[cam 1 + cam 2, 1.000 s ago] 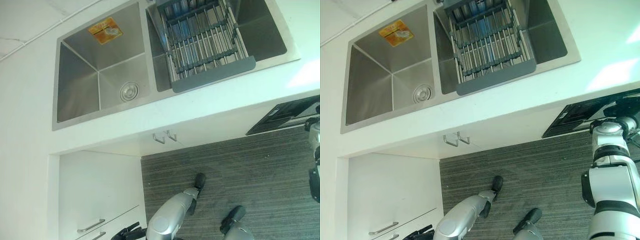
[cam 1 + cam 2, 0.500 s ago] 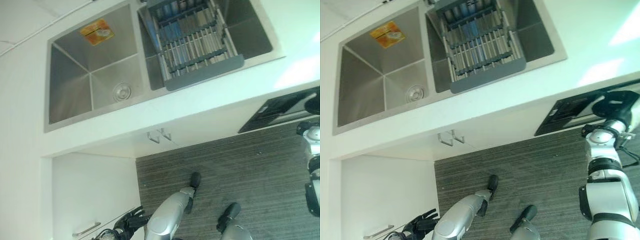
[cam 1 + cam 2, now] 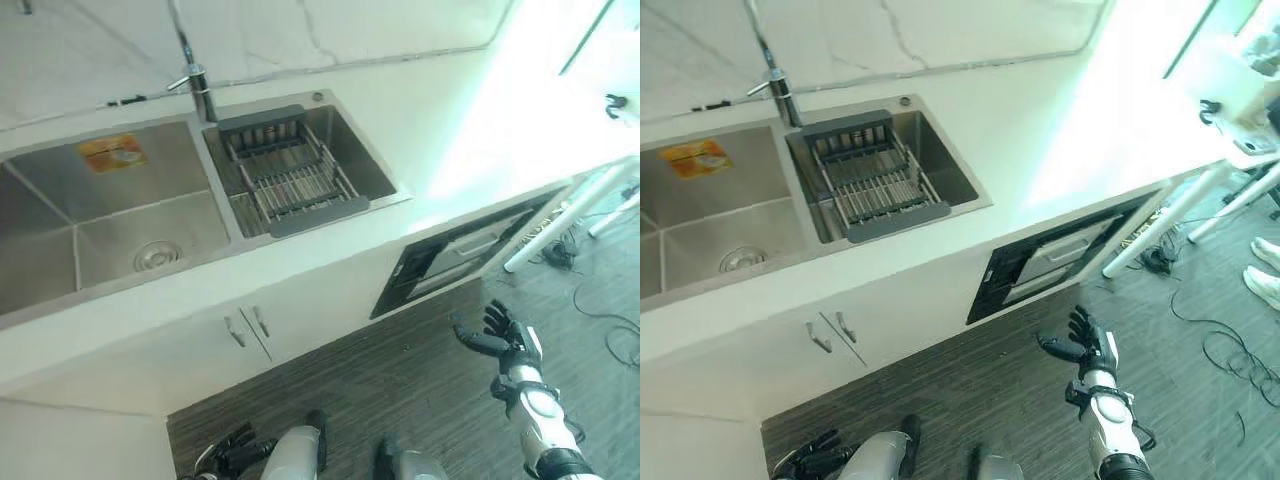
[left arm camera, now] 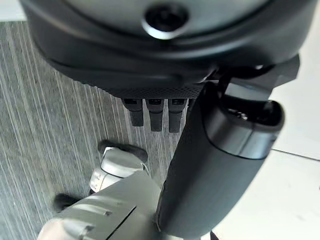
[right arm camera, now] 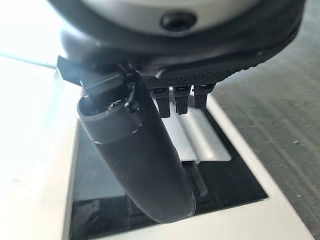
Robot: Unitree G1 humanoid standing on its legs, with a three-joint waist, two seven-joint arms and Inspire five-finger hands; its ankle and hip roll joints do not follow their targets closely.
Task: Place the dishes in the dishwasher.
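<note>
A grey dish rack [image 3: 290, 178] sits across the right sink basin [image 3: 940, 170]; small upright items stand at its far end, too small to tell what they are. The dishwasher's black front [image 3: 452, 255] is set under the counter to the right of the sink, and its silver handle [image 5: 199, 141] shows in the right wrist view. My right hand [image 3: 1083, 347] hangs in front of that black front, a little away from it, fingers spread, open and holding nothing. My left hand [image 3: 231, 455] stays low by the white cupboard, fingers relaxed and empty.
The left basin [image 3: 110, 215] has an orange sticker, and a faucet [image 3: 197, 88] stands behind the sink. Two cupboard handles [image 3: 246, 327] jut out below the counter. White table legs [image 3: 1170, 215], floor cables [image 3: 1230, 350] and a person's shoes [image 3: 1265, 270] are at the right.
The camera has swung, so the whole picture shifted and now takes in the wall and the room at right. My right hand shows in front of the dishwasher with spread fingers.
</note>
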